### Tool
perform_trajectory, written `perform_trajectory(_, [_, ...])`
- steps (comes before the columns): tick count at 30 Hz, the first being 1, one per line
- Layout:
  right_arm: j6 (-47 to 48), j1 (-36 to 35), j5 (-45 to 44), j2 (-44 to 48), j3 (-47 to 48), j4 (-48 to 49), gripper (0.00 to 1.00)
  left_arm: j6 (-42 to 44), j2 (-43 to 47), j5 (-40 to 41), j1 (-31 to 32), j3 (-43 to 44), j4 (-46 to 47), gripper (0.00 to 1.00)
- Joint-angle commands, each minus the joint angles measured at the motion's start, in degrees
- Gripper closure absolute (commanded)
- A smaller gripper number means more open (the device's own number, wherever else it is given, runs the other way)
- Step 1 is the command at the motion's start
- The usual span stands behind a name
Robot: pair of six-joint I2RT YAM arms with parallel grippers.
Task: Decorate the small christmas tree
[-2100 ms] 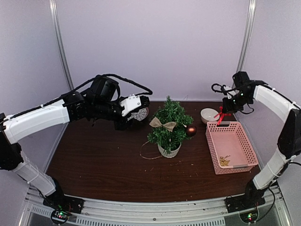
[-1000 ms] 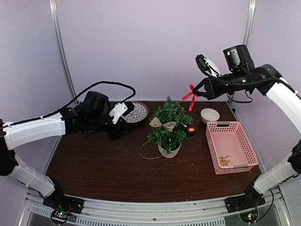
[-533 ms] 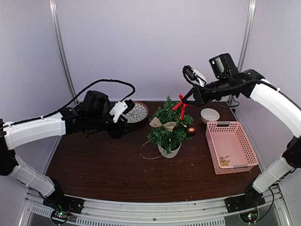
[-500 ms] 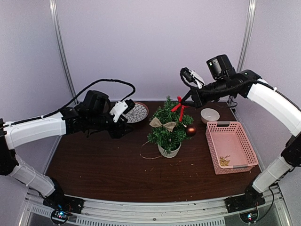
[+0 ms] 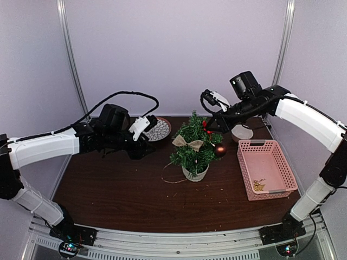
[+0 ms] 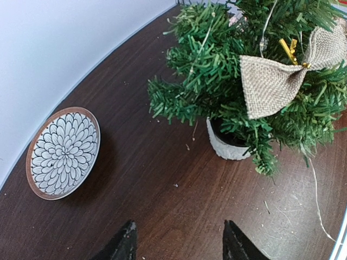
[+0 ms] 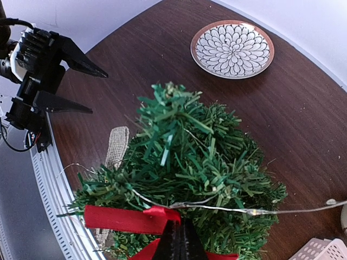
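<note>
While the right gripper (image 7: 179, 238), pressed shut on the knot of a red ribbon bow (image 7: 124, 219), hangs at the upper right side of the small christmas tree (image 5: 195, 143), the step in hand looks to be setting that bow among the branches. The tree stands upright in its white pot at the centre of the top view, on the dark table (image 5: 108, 195). The next move likely calls for pushing the bow into the needles until they catch it. The fingers would then part and draw away without snagging the thin light wire (image 7: 227, 208) that crosses the branches right by the bow. The left gripper (image 6: 179, 246) hovers left of centre in the top view, jaws spread and empty, apart from the tree.

Counted from the biggest:
- one table
- two arms
- one tree
- one pink basket (image 5: 265, 168) at the right
- one patterned plate (image 5: 159, 129) behind the left gripper
- one white bowl (image 5: 242, 133), partly hidden by the right arm
- two bows: the burlap bow (image 5: 187, 142) already on the tree, and the red one in the grip
- one dark red bauble (image 5: 220, 150) at the tree's right edge
- one small gold trinket (image 5: 258, 186) in the basket
</note>
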State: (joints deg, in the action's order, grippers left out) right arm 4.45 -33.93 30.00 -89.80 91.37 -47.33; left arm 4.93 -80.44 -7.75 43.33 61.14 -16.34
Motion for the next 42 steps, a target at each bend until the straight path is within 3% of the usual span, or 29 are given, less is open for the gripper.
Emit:
perform_trajectory(1, [1.3,0.36,0.77,0.3,-1.57,-0.27,0.92,0.96,-0.83,-1.21,-0.18,1.96,2.14,0.46])
perform_trajectory(11, [-0.05,0.43,-0.66,2.35,2.33,-1.24,0.61,-2.68,-1.18,-1.22,-0.18,0.01,5.22,0.44])
perform_trajectory(17, [-3.7,2.38,-1.17,4.66,3.49,-1.37,0.43,-7.73,-0.18,1.32,-0.18,-2.82,8.31,0.37])
perform_trajectory(21, [-7.69,5.62,-0.25,7.71,0.91,0.16,0.41,-11.45,-0.02,3.63,-0.18,-5.23,10.52,0.36])
perform_trajectory(31, [-17.71,17.45,0.28,16.0,-16.09,2.16,0.45,-24.5,1.63,3.47,-2.82,-12.91,15.93,0.38])
perform_trajectory(36, [-18.41,18.07,-0.93,15.21,-23.18,4.04,0.49,-28.81,1.07,-0.94,-2.33,-18.56,24.31,0.45])
perform_trajectory(42, [-19.71,18.35,-1.4,16.2,-29.12,5.61,0.54,-30.3,0.31,2.44,1.46,-21.6,28.77,0.45])
